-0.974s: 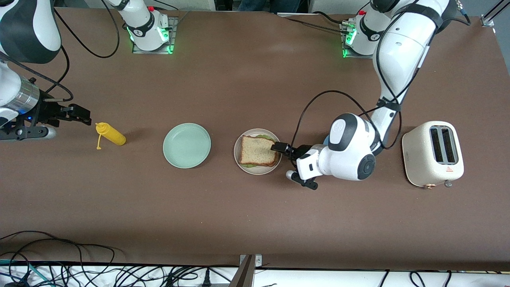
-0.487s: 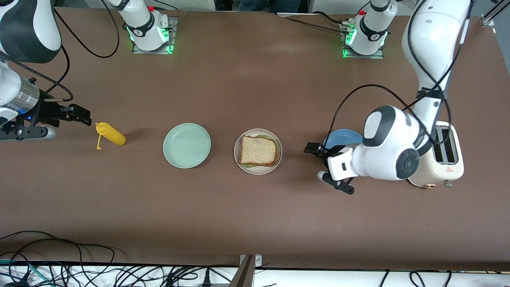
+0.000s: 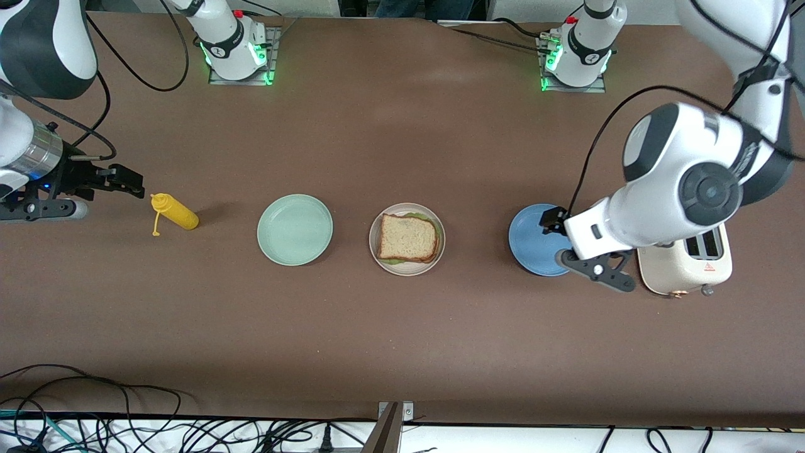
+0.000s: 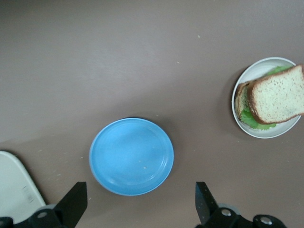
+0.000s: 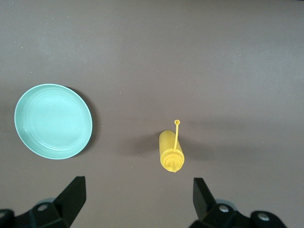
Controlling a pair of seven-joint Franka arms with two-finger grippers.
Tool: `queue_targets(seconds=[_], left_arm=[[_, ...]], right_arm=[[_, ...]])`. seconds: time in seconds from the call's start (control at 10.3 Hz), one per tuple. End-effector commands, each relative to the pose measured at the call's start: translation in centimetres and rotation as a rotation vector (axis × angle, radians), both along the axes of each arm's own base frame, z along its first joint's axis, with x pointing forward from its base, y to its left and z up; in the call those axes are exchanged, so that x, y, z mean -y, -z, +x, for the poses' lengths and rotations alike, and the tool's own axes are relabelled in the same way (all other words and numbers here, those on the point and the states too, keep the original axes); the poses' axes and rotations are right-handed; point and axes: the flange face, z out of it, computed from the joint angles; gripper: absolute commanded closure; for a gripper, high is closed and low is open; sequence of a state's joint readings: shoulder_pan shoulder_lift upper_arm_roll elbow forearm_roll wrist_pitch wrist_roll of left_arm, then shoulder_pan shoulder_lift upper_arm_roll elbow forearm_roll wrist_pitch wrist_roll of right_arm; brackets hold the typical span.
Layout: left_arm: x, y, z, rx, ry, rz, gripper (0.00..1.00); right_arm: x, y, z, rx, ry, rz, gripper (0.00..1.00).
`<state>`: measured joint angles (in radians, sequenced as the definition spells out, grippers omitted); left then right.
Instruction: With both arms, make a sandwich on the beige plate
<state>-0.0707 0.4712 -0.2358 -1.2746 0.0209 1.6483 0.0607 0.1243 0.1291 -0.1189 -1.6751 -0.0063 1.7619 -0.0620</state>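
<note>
Lying on brown worktop [image 3: 390, 340]: three round plates, mint-green [image 3: 295, 229], blue [image 3: 534, 240], beige plate [image 3: 407, 267] carrying one sandwich [image 3: 407, 238]; one yellow squeeze bottle [image 3: 174, 212]; one cream toaster [image 3: 685, 267]. Hovering with fingers apart: left gripper [image 4: 140, 206] over blue plate, right gripper [image 5: 137, 202] near bottle.

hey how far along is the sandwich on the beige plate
Looks done: the tan bread sandwich with green lettuce sits assembled on the round beige plate. Nothing in hand: the open left gripper hangs over the blue plate; the right gripper, open, waits beside the yellow squeeze bottle. Nothing visibly left.
</note>
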Motion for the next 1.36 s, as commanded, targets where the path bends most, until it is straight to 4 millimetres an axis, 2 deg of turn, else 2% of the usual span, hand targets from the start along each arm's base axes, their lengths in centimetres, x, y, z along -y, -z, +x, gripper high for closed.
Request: queue_targets(seconds=[0.0,0.1,0.19,0.39,0.49,0.78,0.97,1.27], left_arm=[[-3.4,-3.5,-3.8,0.045,-0.068,0.069,0.00],[-4.6,-3.9,-6.2,0.036,-0.079,0.089,0.00],[-7.0,-4.3,-7.2,0.049,-0.120,0.098,0.00],[-8.1,-6.5,-10.6,0.102,-0.152,0.099,0.00],[-9.4,-7.4,-11.8,0.114,-0.179,0.094,0.00],[-11.3,-9.7,-12.4,0.155,-0.215,0.092,0.00],[-10.1,-10.2,-12.6,0.159,-0.232,0.097,0.00],[-10.3,-10.7,-12.5,0.103,-0.243,0.090,0.00]], right_arm=[[-0.1,-0.5,-0.6,0.012,-0.001,-0.008,0.00],[-0.2,-0.5,-0.6,0.012,-0.005,-0.012,0.00],[-0.1,-0.5,-0.6,0.012,-0.007,-0.012,0.00],[-0.1,-0.6,-0.6,0.015,-0.002,-0.013,0.00],[-0.2,-0.7,-0.5,0.018,-0.002,-0.011,0.00],[-0.1,-0.6,-0.4,0.016,0.001,-0.007,0.00],[-0.2,-0.6,-0.2,0.018,-0.001,-0.011,0.00],[-0.2,-0.5,0.1,0.018,-0.001,-0.008,0.00]])
